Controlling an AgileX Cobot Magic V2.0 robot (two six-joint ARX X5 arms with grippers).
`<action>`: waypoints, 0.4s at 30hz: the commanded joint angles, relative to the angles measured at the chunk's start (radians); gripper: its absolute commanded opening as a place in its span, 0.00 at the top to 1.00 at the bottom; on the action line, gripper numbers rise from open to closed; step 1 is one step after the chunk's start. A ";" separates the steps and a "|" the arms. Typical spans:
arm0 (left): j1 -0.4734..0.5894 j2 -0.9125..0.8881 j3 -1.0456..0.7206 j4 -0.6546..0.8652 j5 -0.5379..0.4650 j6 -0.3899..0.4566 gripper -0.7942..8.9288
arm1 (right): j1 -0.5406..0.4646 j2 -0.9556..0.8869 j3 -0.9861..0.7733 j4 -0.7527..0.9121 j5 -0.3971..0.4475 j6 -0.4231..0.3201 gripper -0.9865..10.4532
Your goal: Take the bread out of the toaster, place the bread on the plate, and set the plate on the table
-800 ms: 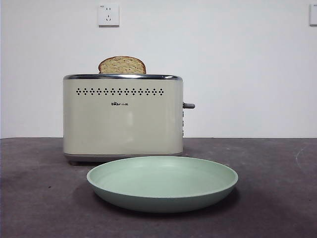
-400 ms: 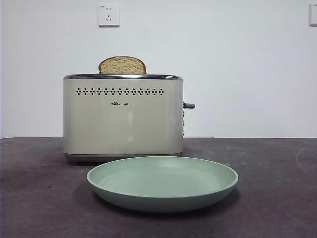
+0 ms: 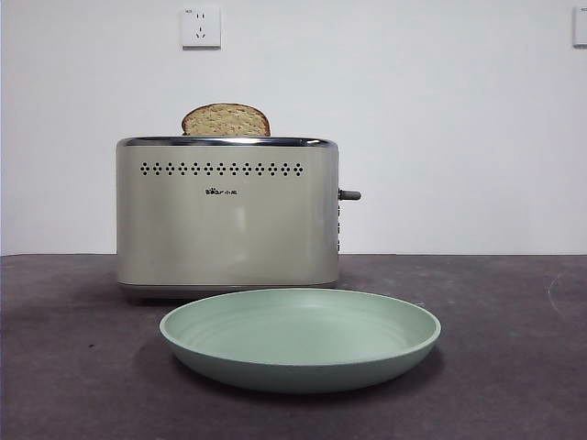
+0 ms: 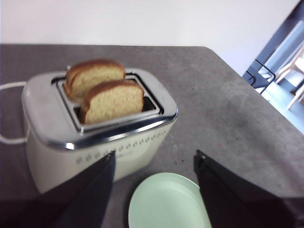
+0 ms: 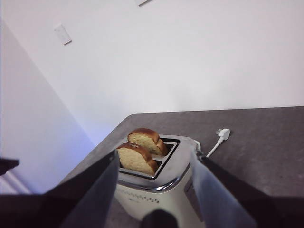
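White wall and a dark grey table [image 3: 514, 367] frame what we see from the low front camera: a cream toaster [image 3: 227, 215] stands at the far left of centre, its grey lever [image 3: 349, 194] on the right side. We find the bread [image 4: 114, 100] upright in the toaster's nearer slot, with a second slice [image 4: 94, 77] in the farther slot behind it. Just in front of the toaster, the mint-green plate [image 3: 300, 339] rests flat on the table. We see the left gripper [image 4: 154, 164] above the plate and toaster front, its jaws spread wide with nothing between them. We see the right gripper [image 5: 154, 164] higher, above the toaster, jaws likewise apart and holding nothing. A white plug [image 5: 223, 134] lies on the table beyond the toaster.
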 commanded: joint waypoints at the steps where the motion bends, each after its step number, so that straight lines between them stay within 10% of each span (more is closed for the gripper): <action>1: 0.002 0.072 0.056 0.006 0.008 0.092 0.61 | 0.015 0.019 0.016 -0.005 -0.026 -0.008 0.69; 12: -0.011 0.477 0.444 -0.048 0.009 0.219 0.61 | 0.108 0.090 0.017 -0.005 -0.026 -0.011 0.69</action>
